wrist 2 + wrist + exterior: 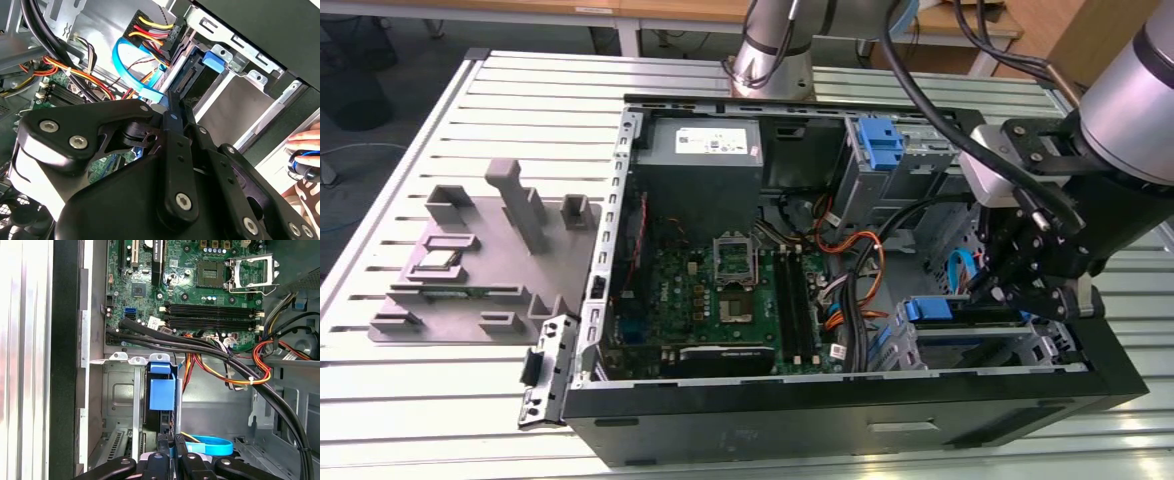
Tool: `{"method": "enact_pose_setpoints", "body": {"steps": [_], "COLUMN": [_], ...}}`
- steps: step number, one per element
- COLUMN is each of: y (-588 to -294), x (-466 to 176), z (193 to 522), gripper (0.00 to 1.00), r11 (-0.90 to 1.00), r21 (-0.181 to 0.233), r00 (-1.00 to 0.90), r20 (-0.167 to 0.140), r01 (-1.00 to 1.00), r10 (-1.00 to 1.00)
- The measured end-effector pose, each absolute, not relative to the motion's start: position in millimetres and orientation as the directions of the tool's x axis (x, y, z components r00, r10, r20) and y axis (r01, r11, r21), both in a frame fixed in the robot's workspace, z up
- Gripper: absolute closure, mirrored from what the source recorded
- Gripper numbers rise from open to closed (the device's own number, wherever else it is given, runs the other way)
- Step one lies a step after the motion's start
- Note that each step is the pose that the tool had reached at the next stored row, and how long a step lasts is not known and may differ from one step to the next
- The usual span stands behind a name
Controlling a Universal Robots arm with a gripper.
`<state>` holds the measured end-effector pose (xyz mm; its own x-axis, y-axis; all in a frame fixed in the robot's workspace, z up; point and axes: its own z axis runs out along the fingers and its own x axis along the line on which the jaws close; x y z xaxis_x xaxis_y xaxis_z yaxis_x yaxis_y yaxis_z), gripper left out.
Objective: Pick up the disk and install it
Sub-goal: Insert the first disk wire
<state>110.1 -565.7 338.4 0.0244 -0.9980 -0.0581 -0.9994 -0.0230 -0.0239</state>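
Clenching the disk (161, 407) edge-on just ahead of its fingertips, the pincer (1023, 290) hangs over the drive bay (974, 345), where, I reckon, loose cables (240, 371) could snag it.

Disk (161, 400) in the case's (854, 420) bay

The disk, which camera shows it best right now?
The first wrist view: the disk stands edge-on in its bay, blue carrier tab facing the camera, gripper at its end. The exterior view shows its blue edge; the second wrist view, a dark sliver.
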Motion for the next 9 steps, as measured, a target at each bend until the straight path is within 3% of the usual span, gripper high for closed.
{"method": "enact_pose_setpoints", "body": {"steps": [9], "y": [-565.7], "x": [109.9], "z": [337.6], "gripper": [0.84], "r11": [-0.023], "r21": [-0.024], "r00": [0.024], "r20": [-0.058], "r01": [-0.999], "r10": [-0.998]}}
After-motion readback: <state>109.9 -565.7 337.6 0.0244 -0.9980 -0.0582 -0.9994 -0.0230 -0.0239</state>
